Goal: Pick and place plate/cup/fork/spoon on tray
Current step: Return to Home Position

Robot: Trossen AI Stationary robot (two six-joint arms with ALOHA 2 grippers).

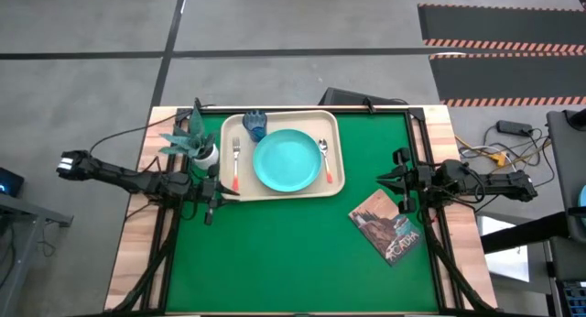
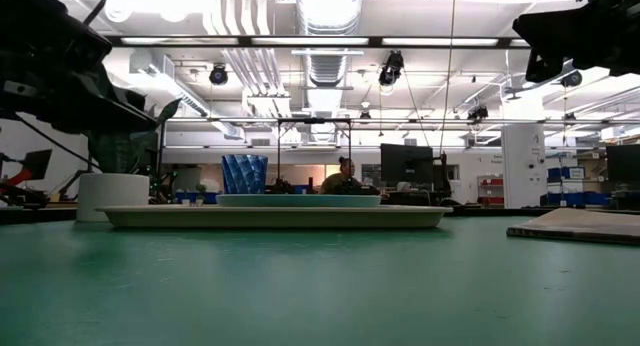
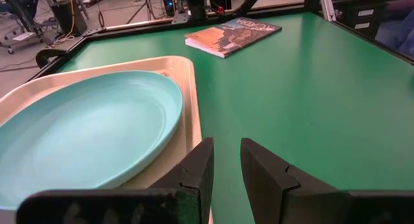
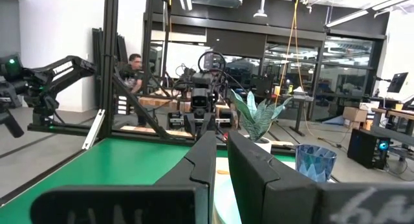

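Left jaws point(image 1: 212, 210) stand slightly parted and empty beside the tray point(image 1: 335, 184); right jaws point(image 1: 392, 181), nearly shut, hold nothing. Plate point(image 1: 287, 160), cup point(image 1: 255, 125), fork point(image 1: 235, 161) and spoon point(image 1: 324, 158) sit aboard: stiff, light, likely slippery, best pinched at rims or handles. A plant point(image 1: 194, 138) crowds the tray's corner; a book point(image 1: 388, 226) lies apart.

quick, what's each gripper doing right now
left gripper: slightly open, holding nothing, beside the tray
right gripper: nearly shut, empty
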